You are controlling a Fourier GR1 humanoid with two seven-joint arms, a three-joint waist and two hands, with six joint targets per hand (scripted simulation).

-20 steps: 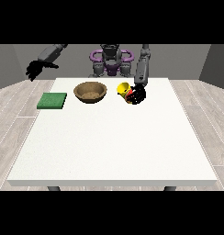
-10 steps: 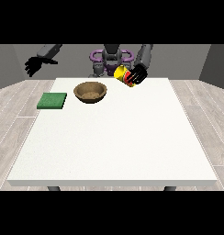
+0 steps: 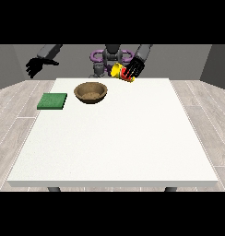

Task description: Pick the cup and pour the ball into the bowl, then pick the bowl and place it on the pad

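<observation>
cup (image 3: 120, 72) within curled fingers (image 3: 133, 70) (tilted), aloft

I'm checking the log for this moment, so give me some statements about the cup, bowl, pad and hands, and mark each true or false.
1. The hand at the view's right holds the cup in the air. True.
2. The bowl rests on the green pad. False: it stands on the table, beside the pad.
3. The cup is tilted. True.
4. The hand at the view's left holds the bowl. False: it holds nothing, out past the table's edge.
</observation>
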